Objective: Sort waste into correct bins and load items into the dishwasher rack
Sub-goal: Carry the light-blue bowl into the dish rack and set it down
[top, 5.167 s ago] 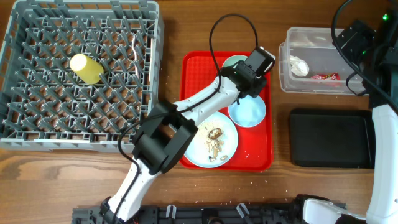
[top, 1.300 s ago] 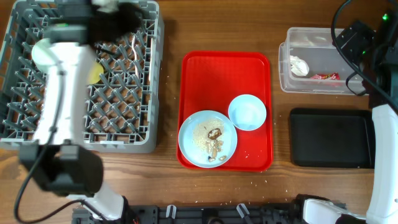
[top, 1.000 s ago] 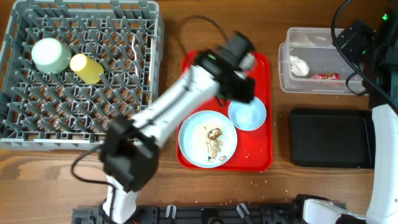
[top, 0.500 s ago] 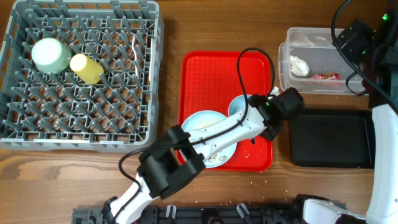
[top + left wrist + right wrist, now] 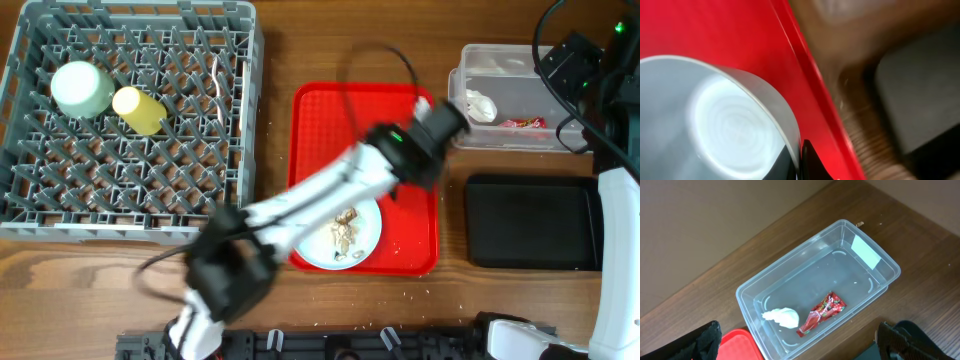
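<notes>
Left gripper (image 5: 799,165): over the right side of the red tray (image 5: 330,120). Its jaws straddle the blue bowl's (image 5: 725,130) rim and appear to pinch it, though only the dark tips show.
Blue bowl: at the left gripper, close to the red tray's right rim. It cannot be told whether it is clear of the tray floor.
Right gripper (image 5: 805,345): well right of the red tray, above the tub (image 5: 790,270), jaws spread wide and empty.
Slip risk: the hold is a thin pinch on a smooth rim, and the blur suggests a fast arm. The bowl could swing, slide out and drop onto the red tray or the table (image 5: 280,50).
Plate risk: the plate (image 5: 365,235) sits at the red tray's near end, on the way to the rack (image 5: 130,228). A low carry could clip it and scatter the scraps (image 5: 343,228).
Rack risk: the rack is well left of the red tray, with the cup (image 5: 138,108) and green bowl (image 5: 80,88) in its far left corner. A bowl set on peg tops would sit tilted, and a careless approach could knock the cup.
Order risk: the scraps are not yet in the black tray (image 5: 530,222), right of the red tray. Loading the plate first would spill them into the rack.
Sorted: the tissue (image 5: 781,317) and wrapper (image 5: 822,312) are in the tub.
</notes>
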Controlling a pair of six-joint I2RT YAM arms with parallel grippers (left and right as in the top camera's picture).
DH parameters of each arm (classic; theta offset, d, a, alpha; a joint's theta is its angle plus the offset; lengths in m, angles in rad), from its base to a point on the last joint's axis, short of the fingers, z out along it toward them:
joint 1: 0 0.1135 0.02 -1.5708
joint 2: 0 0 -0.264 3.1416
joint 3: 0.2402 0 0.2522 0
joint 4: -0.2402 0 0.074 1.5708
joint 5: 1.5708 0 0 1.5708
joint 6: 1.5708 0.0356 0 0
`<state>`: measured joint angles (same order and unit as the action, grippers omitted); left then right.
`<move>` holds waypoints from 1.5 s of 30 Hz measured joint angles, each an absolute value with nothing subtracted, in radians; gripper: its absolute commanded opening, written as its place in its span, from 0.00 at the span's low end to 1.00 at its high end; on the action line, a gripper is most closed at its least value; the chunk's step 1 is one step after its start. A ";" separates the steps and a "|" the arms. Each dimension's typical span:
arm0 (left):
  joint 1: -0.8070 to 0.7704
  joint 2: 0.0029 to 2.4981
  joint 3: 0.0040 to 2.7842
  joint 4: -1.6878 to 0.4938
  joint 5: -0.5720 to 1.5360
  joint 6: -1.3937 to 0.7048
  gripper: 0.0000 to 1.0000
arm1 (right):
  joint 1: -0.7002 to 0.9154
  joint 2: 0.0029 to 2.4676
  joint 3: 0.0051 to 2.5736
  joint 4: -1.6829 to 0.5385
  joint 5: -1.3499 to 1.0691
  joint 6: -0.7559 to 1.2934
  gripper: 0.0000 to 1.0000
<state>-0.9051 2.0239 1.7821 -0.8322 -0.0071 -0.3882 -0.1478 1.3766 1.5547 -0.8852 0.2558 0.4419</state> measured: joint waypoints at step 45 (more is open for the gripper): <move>1.062 2.090 1.783 -1.325 0.774 -0.299 0.57 | -0.148 1.377 1.555 -0.886 0.256 0.442 1.00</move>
